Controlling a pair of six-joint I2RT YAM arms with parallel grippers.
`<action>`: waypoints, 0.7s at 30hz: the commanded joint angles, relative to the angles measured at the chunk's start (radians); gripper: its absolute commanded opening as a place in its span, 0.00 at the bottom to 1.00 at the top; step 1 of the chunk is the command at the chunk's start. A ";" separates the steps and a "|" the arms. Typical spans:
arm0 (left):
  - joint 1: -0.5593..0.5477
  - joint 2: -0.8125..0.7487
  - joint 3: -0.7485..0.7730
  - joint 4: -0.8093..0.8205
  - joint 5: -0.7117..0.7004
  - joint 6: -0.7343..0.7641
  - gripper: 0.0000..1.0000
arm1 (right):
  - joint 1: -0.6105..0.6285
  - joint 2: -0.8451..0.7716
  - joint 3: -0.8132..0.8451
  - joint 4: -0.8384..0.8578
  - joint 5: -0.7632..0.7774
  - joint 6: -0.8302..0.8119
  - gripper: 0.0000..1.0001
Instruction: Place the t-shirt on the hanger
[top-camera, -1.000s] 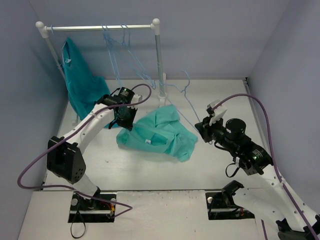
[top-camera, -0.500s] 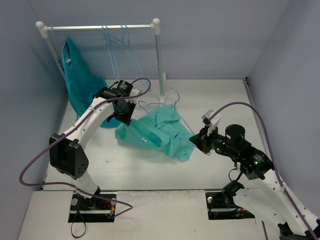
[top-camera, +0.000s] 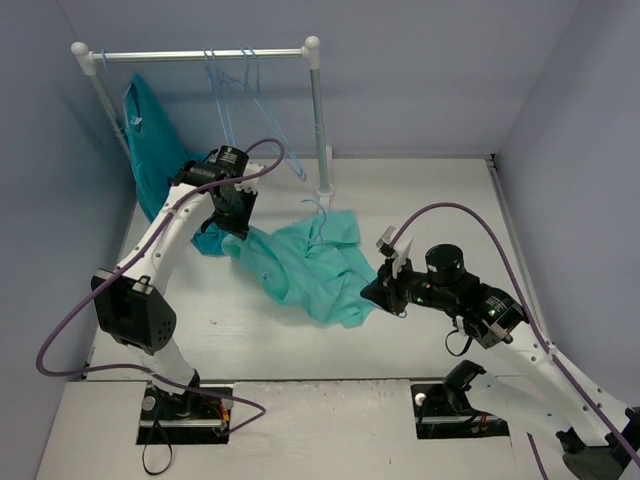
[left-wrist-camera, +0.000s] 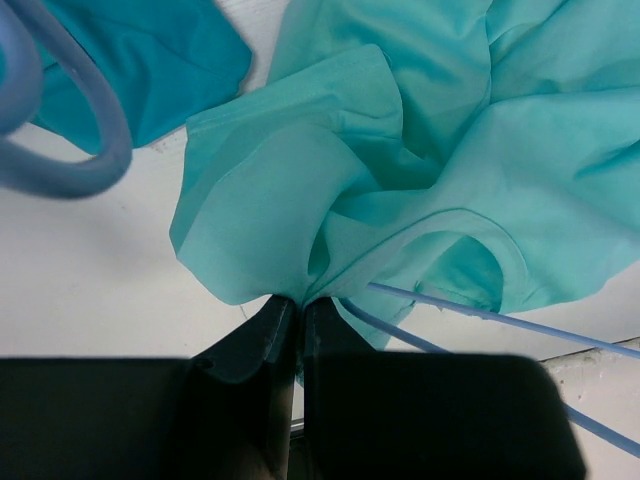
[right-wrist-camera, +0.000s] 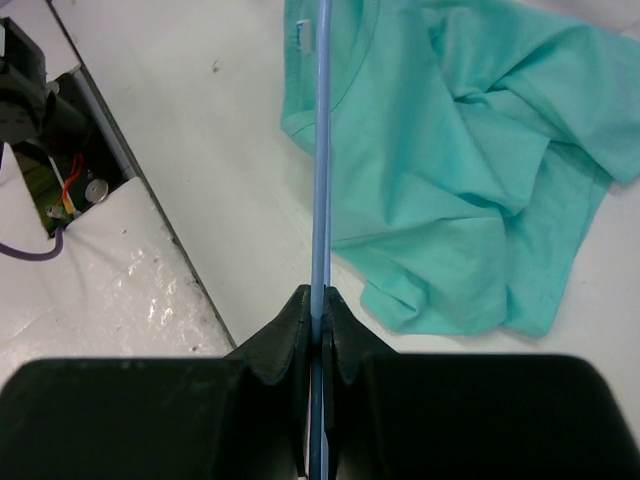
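The mint-teal t-shirt (top-camera: 310, 265) lies crumpled on the table's middle. My left gripper (top-camera: 240, 225) is shut on a bunched fold at the shirt's left edge (left-wrist-camera: 330, 180), the cloth pinched between its fingertips (left-wrist-camera: 298, 300). My right gripper (top-camera: 372, 293), at the shirt's right side, is shut on a wire of the pale-blue hanger (right-wrist-camera: 320, 150). That wire runs from the jaws (right-wrist-camera: 320, 293) to the neck opening by the white tag (right-wrist-camera: 305, 35). Two hanger wires (left-wrist-camera: 480, 315) pass under the shirt in the left wrist view. The hook (top-camera: 317, 206) pokes out at the shirt's far edge.
A white-and-metal rail (top-camera: 200, 55) stands at the back left with a darker turquoise garment (top-camera: 150, 150) and several spare hangers (top-camera: 235, 90). Its right post (top-camera: 322, 150) stands just behind the shirt. A thick cable loop (left-wrist-camera: 70, 150) hangs by the left gripper. Grey walls enclose the table.
Both grippers moved left. The left one dragged the shirt toward the rail, and the right one slid the hanger leftward into the shirt, its hook now by the collar.
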 joint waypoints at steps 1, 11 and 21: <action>0.001 -0.014 0.056 -0.046 0.001 0.003 0.00 | 0.061 0.030 0.020 0.078 0.043 -0.011 0.00; 0.001 -0.030 0.020 -0.096 -0.077 0.010 0.00 | 0.105 0.027 0.039 0.115 0.226 -0.012 0.00; -0.038 -0.026 0.072 -0.114 -0.076 0.038 0.00 | 0.112 0.068 0.030 0.188 0.183 -0.045 0.00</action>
